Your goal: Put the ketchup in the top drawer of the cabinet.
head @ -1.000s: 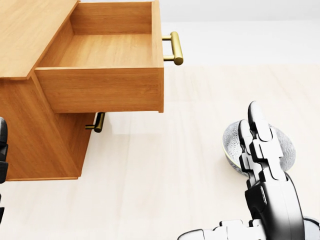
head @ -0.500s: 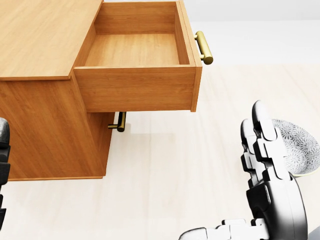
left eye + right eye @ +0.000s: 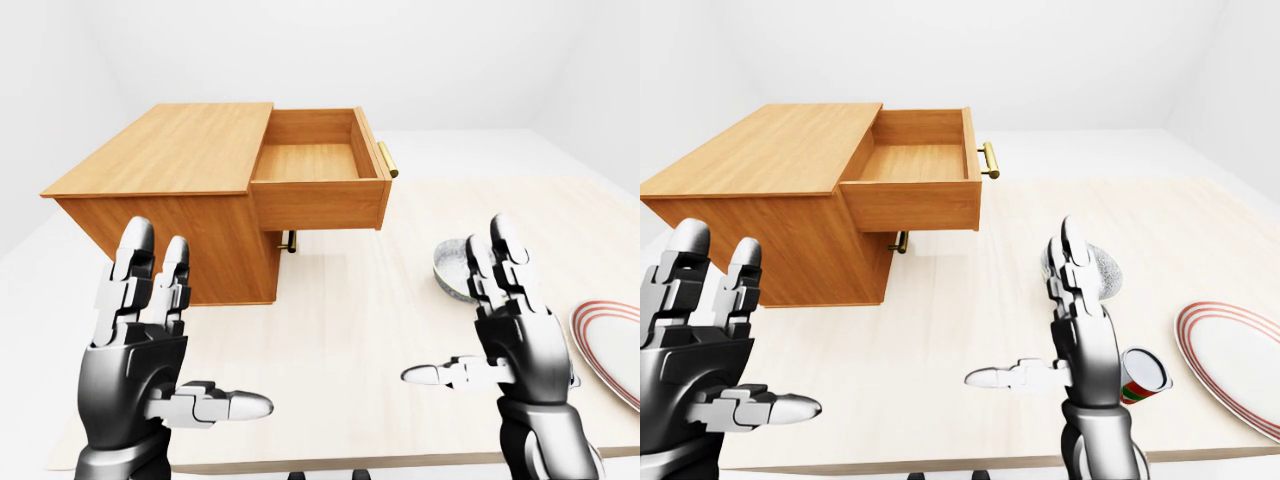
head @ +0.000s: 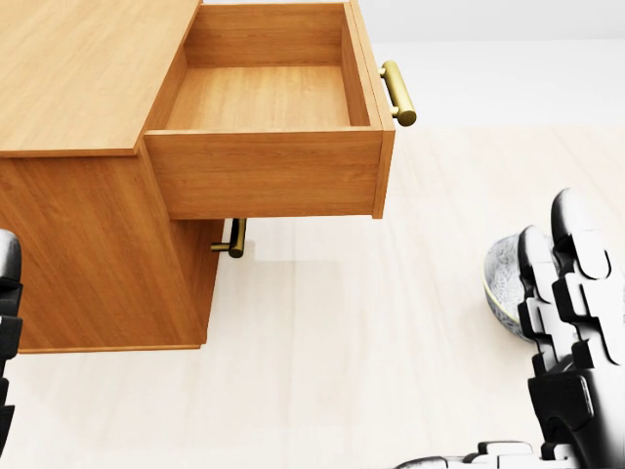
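Drawer: the top drawer [image 4: 264, 98] of the cabinet [image 3: 170, 200] is pulled out, with nothing inside.
Ketchup: not clear if it is in sight; a red, white and green thing [image 3: 1143, 377] pokes out behind the right robot hand [image 3: 1065, 330], but I cannot tell what it is.
Hands: the left robot hand [image 3: 150, 340] and the right one are spread wide, holding nothing.
Left to do: grab the ketchup, then drop it in.
Writing: none to read.

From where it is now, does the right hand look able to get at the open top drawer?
Probably yes. The right hand is open and holds nothing, the top drawer stands pulled out and empty, and mostly bare table lies between them.
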